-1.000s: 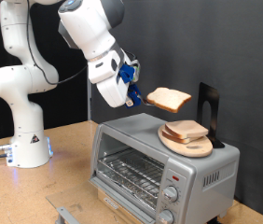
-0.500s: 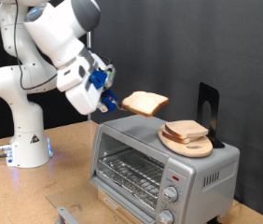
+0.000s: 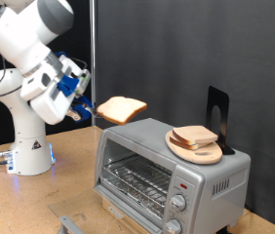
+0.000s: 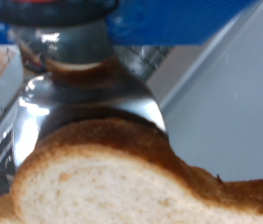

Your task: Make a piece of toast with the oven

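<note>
My gripper holds a metal utensil carrying the piece of toast, a pale slice with a tan crust held nearly flat in the air. It hangs above and just beyond the oven's upper corner on the exterior view's left. The oven is silver-grey, its wire rack showing and two knobs on the front panel. In the wrist view the toast fills the frame close up, with the oven blurred behind it.
A round wooden board carrying other bread slices rests on the oven top, with a black upright stand behind it. The robot base stands on the wooden table at the exterior view's left.
The arm has swung towards the exterior view's left and slightly down, carrying the toast away from above the board to beyond the oven's left corner.
</note>
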You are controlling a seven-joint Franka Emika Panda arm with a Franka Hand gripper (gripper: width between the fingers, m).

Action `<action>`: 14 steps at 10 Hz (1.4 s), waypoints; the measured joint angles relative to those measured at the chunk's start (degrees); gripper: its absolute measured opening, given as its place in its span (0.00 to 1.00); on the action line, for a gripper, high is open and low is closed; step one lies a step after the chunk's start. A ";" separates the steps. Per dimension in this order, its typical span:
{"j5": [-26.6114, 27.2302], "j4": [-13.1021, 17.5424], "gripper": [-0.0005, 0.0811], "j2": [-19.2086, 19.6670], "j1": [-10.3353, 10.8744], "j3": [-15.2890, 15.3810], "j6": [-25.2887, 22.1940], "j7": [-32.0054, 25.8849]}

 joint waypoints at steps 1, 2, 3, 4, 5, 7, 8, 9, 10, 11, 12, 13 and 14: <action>-1.02 -0.38 0.49 -1.06 -0.92 -0.59 -1.73 -0.10; -0.96 -0.38 0.49 -0.99 -0.86 -0.50 -1.57 -0.09; -0.46 -0.45 0.49 -0.78 -0.83 -0.60 -1.08 -0.69; -0.01 -0.63 0.49 -0.30 -0.98 -1.17 -0.03 -1.70; 0.05 -0.94 0.49 0.61 -1.28 -2.15 1.66 -2.77; -1.37 -1.08 0.49 3.94 -2.50 -3.66 4.79 -3.51; -2.34 -1.05 0.49 5.99 -3.04 -4.00 6.62 -3.57; -2.92 -0.99 0.49 8.24 -3.30 -4.43 8.30 -3.85; -2.95 -0.80 0.49 10.52 -3.38 -4.98 9.82 -5.23; -2.37 -0.48 0.49 12.94 -3.41 -5.59 11.09 -7.17; -1.21 0.10 0.49 15.34 -3.42 -6.19 11.87 -9.33; 0.32 0.73 0.49 17.51 -3.43 -6.61 12.54 -11.46; 1.06 1.51 0.49 19.40 -3.46 -6.82 12.69 -12.73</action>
